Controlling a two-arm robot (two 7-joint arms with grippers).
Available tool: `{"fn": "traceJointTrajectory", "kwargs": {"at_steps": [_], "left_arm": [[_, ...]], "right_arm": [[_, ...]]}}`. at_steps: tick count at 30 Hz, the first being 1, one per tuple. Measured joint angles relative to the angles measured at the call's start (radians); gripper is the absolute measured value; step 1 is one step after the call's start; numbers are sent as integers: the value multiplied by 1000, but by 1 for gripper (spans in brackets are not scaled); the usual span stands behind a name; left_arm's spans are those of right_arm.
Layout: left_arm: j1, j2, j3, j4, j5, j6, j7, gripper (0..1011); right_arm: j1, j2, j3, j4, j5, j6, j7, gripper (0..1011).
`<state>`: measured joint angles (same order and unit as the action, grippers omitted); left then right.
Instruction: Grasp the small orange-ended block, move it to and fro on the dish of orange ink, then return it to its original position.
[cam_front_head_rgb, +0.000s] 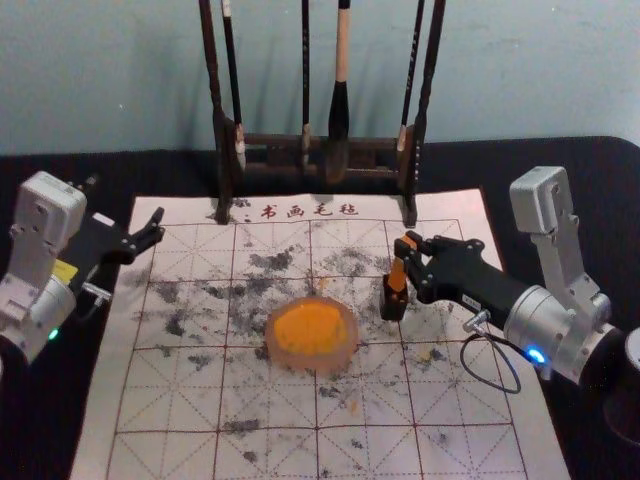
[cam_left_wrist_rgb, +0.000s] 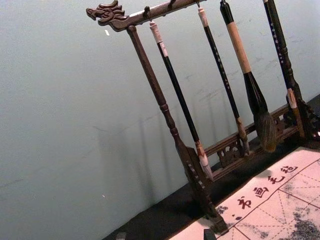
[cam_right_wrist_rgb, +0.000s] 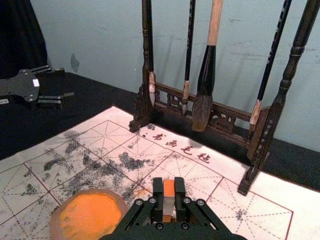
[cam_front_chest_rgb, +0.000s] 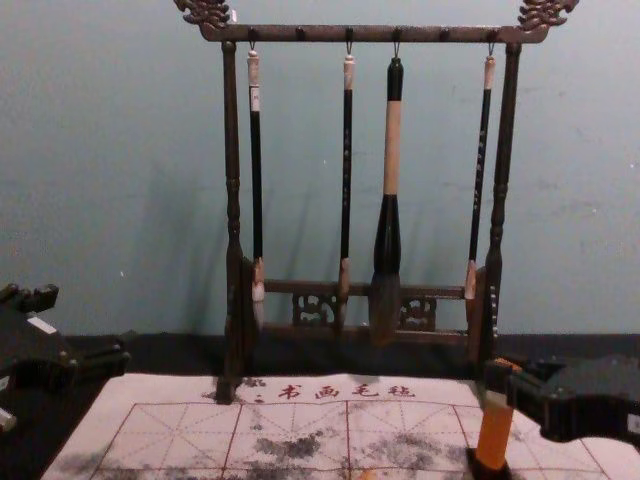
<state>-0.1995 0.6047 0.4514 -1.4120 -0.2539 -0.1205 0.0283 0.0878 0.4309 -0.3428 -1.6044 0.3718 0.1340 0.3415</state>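
The small orange-ended block (cam_front_head_rgb: 398, 276) is in your right gripper (cam_front_head_rgb: 406, 254) in the head view, right of the dish of orange ink (cam_front_head_rgb: 310, 328) and apart from it. You have the fingers closed on its upper part. Its lower end meets a small dark holder (cam_front_head_rgb: 394, 304), though you can't tell here whether it sits inside. Over on the left, your left gripper (cam_front_head_rgb: 126, 200) is parked beyond the sheet's edge with its fingers spread. Under the work lies a pale sheet (cam_front_head_rgb: 190, 400) with a red grid and dark smudges, on the black-covered counter (cam_front_head_rgb: 570, 180).

In the left wrist view, you get just the tips of the fingers at the frame's edge, set well apart with nothing between them. You also see the brush rack (cam_left_wrist_rgb: 161, 102) against a pale blue-green wall (cam_left_wrist_rgb: 60, 125).

In the right wrist view, you have the block squeezed between both fingers, its orange end and pale band showing; the gripper covers its lower part. The dish is partly cut off.

In the chest view, you see the block leaning slightly under the right fingertips, above the sheet. The frame crops the holder's base. Behind, four brushes (cam_front_chest_rgb: 392, 150) hang from the rack.
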Motion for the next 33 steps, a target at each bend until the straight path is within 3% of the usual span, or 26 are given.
{"fn": "traceJointTrajectory", "kwargs": {"at_steps": [33], "left_arm": [[0, 0, 0, 0, 0, 0, 0, 1001]], "right_arm": [[-21, -28, 18, 16, -19, 10, -9, 129]]}}
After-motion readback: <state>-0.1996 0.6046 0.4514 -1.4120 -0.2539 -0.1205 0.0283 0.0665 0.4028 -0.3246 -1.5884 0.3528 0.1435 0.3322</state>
